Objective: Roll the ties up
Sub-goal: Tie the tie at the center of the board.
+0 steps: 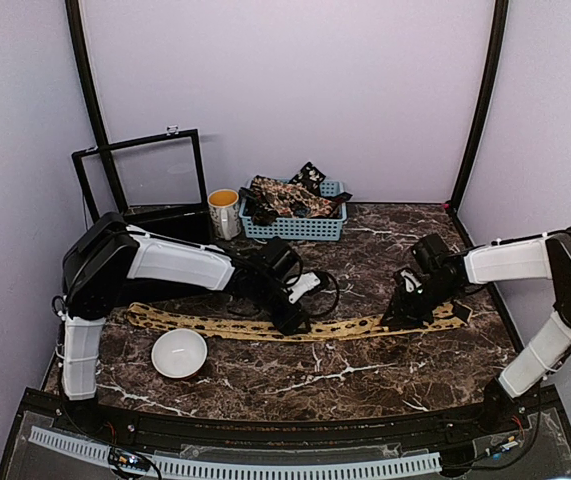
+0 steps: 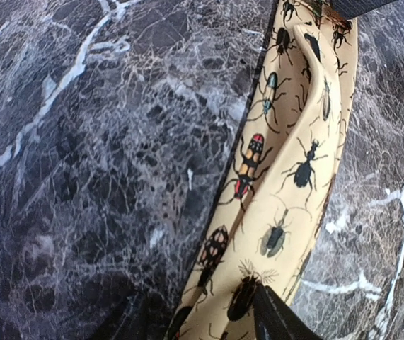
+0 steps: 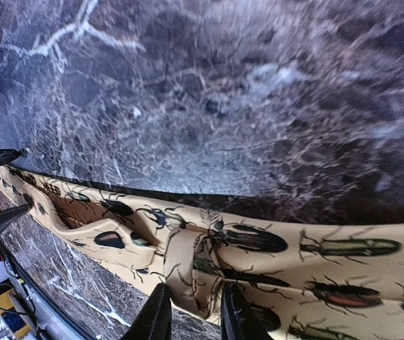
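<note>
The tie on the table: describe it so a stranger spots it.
Look at the dark marble table. Across its middle, behind the white bowl, runs a long flat strip: the tie. It alone is mustard-tan with beetle prints; the other ties sit dark in the blue basket.

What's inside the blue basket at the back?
A heap of dark printed ties, some hanging over the basket rim. How many, and anything beneath them, is covered.

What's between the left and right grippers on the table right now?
Only a stretch of the mustard tie, lying on the marble table, runs from left gripper to right gripper; top external view shows it.
</note>
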`<state>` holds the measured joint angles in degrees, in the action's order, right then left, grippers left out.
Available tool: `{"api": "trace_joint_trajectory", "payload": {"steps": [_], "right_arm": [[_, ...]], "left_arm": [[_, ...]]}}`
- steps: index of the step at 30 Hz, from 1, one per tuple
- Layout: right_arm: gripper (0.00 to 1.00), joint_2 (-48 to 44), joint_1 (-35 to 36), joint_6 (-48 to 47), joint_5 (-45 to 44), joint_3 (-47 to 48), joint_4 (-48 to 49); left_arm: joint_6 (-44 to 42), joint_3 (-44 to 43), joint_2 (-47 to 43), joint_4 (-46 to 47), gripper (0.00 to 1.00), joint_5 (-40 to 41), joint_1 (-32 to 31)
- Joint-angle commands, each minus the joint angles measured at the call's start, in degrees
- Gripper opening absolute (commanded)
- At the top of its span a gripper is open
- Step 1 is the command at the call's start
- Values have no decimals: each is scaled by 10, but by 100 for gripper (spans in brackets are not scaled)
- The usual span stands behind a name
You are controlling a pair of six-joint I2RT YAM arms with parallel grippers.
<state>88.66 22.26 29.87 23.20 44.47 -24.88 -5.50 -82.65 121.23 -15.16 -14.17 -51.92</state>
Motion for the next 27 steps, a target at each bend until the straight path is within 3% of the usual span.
{"api": "trace_joint_trajectory", "payload": {"steps": [1,8,11,15,18,23,27], "right_arm": [[25,30,11,-3,55,-13,43],[25,56,88,13,102,-5,68],[25,43,93,19,95,-1,59],[28,11,74,17,59,14,34],[28,-21,52,23,49,14,29],[28,-54,38,31,56,1,25],[22,-64,38,40,55,-16,29]], "left_arm": [[-12,73,-33,-64,49,31,4],[-14,219,-127,-43,39,81,40],[-31,239,-166,-43,45,98,50],[-36,207,-211,-20,60,67,46],[-39,176,-217,5,64,45,33],[-49,115,-161,19,63,2,6],[-56,83,-118,27,52,-22,-8]]}}
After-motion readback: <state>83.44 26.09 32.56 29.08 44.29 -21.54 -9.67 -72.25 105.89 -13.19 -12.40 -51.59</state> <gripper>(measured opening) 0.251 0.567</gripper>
